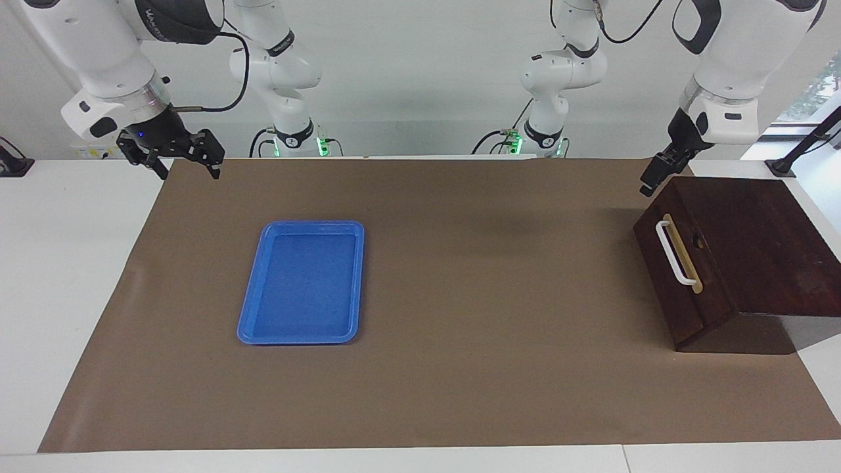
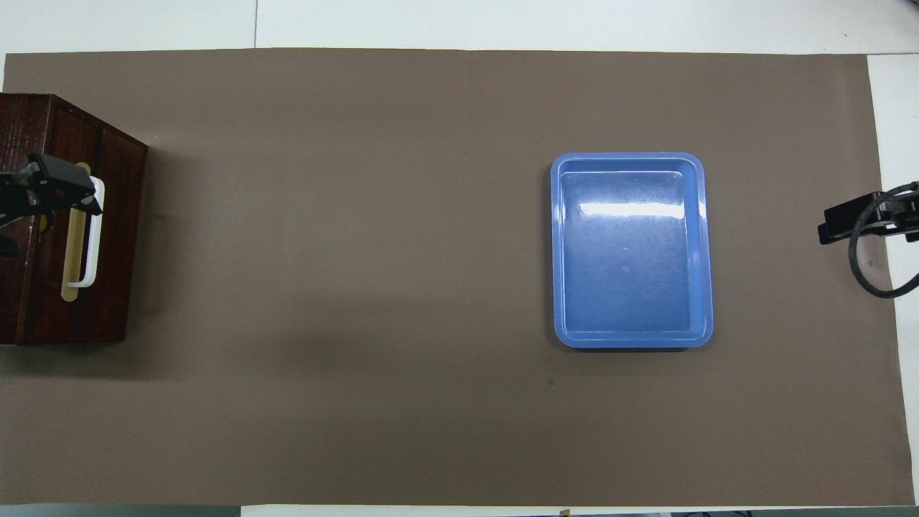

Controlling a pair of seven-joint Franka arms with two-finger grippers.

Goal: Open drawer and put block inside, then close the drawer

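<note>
Fingers of left gripper (image 1: 652, 179), wide open, hang above the closed drawer (image 1: 683, 276), its handle (image 1: 674, 253) below them, block unseen; right gripper (image 1: 172, 152), fingers apart, waits; advice: retreat upward, avoiding the handle.

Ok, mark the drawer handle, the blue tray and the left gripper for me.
drawer handle (image 1: 674, 253): facing view, middle of the white bar.
blue tray (image 1: 253, 291): facing view, its long rim.
left gripper (image 1: 652, 182): facing view, fingertips, over the box's corner nearest the robots.

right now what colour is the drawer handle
White, on a tan strip; the drawer handle shows best in the facing view.
</note>
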